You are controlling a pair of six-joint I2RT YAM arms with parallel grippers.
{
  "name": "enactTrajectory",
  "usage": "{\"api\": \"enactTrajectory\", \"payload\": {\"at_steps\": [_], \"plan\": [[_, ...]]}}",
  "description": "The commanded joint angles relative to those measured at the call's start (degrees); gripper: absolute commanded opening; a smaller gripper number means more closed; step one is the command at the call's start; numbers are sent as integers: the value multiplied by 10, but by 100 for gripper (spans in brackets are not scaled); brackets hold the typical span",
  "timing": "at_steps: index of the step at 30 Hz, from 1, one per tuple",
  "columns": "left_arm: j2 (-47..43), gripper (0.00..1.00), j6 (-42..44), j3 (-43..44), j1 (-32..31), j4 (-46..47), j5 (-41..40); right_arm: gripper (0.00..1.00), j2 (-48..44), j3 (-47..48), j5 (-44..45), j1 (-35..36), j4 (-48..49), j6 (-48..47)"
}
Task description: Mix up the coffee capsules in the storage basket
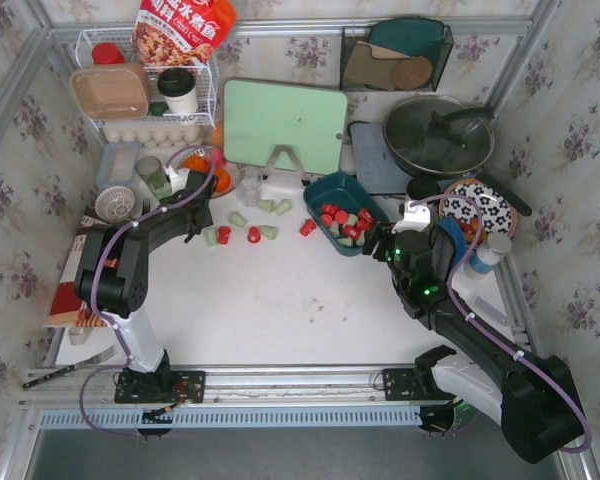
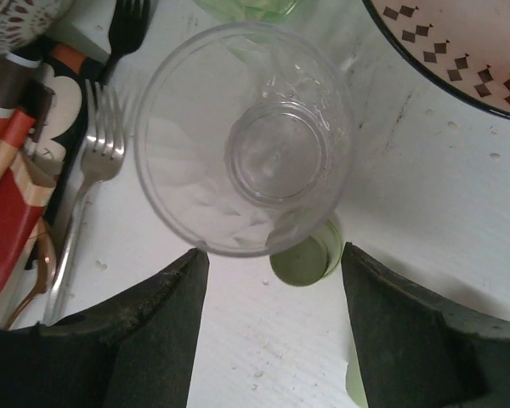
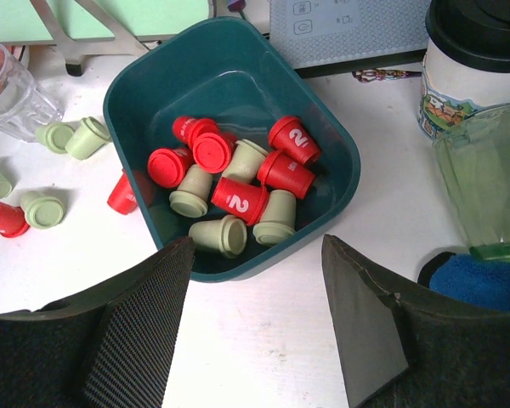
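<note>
so, both arms hover over their own patch and neither one carries anything. the right gripper [image 3: 257, 246] hangs just at the near side of the storage basket [image 3: 347, 161], jaws spread and empty, lined up on the heap inside, likely so it can dip in and stir. coffee capsules [image 3: 238, 183] in the basket are red and pale green, tumbled together, mostly on their sides, bunched toward the near half with the far half bare. loose capsules [image 1: 253, 236] lie scattered on the table [image 1: 280, 300] left of the basket, apart from it, so not everything is in. the left gripper [image 2: 274, 263] is over by a clear glass [image 2: 246, 140], jaws released with nothing gripped. one green capsule [image 2: 306, 255] stands on the table right against the glass, roughly between the jaws, and reads like a pick target. a fork [image 2: 93, 166] lies left of the glass, out of the way. judgement: the basket lot already looks colour-mixed, and the strays probably need bringing in first.
</note>
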Motion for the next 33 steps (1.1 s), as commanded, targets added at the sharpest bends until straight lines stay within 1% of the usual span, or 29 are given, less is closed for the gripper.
{"api": "enactTrajectory", "payload": {"at_steps": [1,3,4,5,6,7,8,9,15,17,19,22,27,30,31,33], "plan": [[21,67,-19,17,9,1,31,69,3,4,1,0,17,-1],[32,66,-22,34,11,-12,35,69,5,4,1,0,17,-1],[36,64,-22,40,13,-20,38,69,6,4,1,0,17,-2],[41,59,-23,46,15,-26,43,69,6,4,1,0,17,-1],[44,52,-24,51,16,-31,49,69,7,4,2,0,18,-2],[47,42,-23,54,17,-35,54,69,7,4,2,0,18,-2],[48,37,-24,56,17,-37,57,69,6,4,3,0,18,-2],[48,34,-24,55,17,-38,59,69,7,4,3,0,18,-2],[43,33,-34,51,17,-53,61,69,7,4,4,0,18,-2],[34,31,-39,44,15,-58,67,69,7,4,3,0,17,-2],[17,27,-44,32,12,-63,74,69,7,4,4,0,17,-2],[-25,27,-43,1,-1,-58,70,69,7,4,4,0,17,-2],[-102,27,-14,-35,-34,-45,70,69,6,3,3,0,17,-2],[-148,28,30,-46,-76,-11,87,69,4,3,5,0,16,-3],[-158,28,48,-46,-92,9,107,69,4,3,6,0,16,-2],[-166,28,99,-41,-122,65,175,69,1,0,12,0,19,2]]}}
